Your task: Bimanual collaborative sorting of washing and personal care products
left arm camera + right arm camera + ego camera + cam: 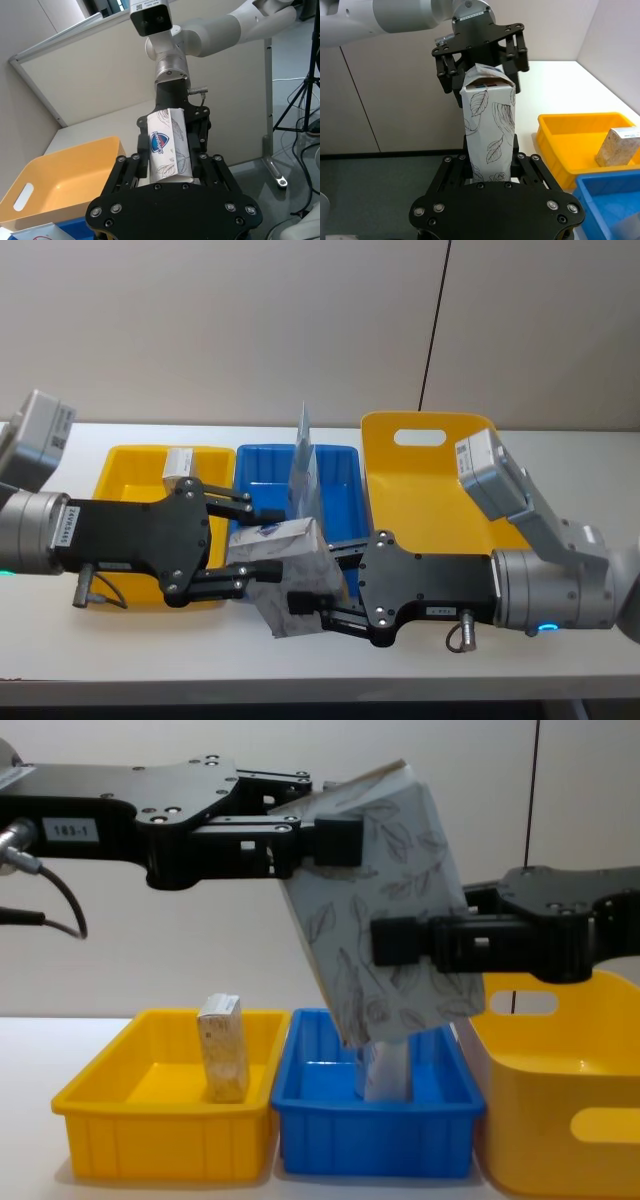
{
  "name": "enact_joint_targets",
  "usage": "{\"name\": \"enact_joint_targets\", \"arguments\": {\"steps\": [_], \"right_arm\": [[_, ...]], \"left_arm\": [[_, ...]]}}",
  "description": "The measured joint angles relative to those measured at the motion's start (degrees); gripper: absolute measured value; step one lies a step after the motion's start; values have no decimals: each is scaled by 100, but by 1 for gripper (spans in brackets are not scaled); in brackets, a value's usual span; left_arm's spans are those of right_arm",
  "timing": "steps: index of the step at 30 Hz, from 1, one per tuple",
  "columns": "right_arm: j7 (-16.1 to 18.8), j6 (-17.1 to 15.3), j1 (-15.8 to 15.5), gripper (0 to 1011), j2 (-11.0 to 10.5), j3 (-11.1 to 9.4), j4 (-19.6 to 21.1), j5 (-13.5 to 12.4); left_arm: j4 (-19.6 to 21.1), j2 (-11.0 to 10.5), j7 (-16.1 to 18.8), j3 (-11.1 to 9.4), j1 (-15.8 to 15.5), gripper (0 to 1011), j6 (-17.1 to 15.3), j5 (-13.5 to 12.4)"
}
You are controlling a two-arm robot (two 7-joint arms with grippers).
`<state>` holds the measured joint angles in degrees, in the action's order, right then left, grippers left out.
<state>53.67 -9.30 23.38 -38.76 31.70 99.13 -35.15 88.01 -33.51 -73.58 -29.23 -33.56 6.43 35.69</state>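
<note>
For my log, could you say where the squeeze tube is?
Head view: the squeeze tube stands in the central blue bin, behind the leaf-print carton held between the left gripper and right gripper.

left tool point(256, 548) gripping, right tool point(322, 582) gripping

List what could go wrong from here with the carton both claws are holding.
1. The left claw and right claw both clamp the leaf-print carton in mid-air. If one arm pulls away before the other opens, the carton may crush or tear.
2. The carton hangs tilted above the blue bin, where a squeeze tube stands. A slip would likely drop it onto the tube or into the wrong bin.
</note>
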Motion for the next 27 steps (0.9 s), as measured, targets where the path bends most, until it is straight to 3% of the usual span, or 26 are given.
{"name": "enact_joint_targets", "arguments": {"steps": [9, 19, 27], "right_arm": [[-33, 58, -22, 332, -34, 6, 19, -28], [-191, 128, -145, 330, -165, -58, 64, -67], [-568, 256, -392, 330, -295, -217, 163, -87]], "left_arm": [[-1, 0, 16, 2, 0, 700, 0, -1], [9, -16, 60, 13, 8, 957, 2, 3], [127, -119, 333, 167, 104, 1001, 1, 33]]}}
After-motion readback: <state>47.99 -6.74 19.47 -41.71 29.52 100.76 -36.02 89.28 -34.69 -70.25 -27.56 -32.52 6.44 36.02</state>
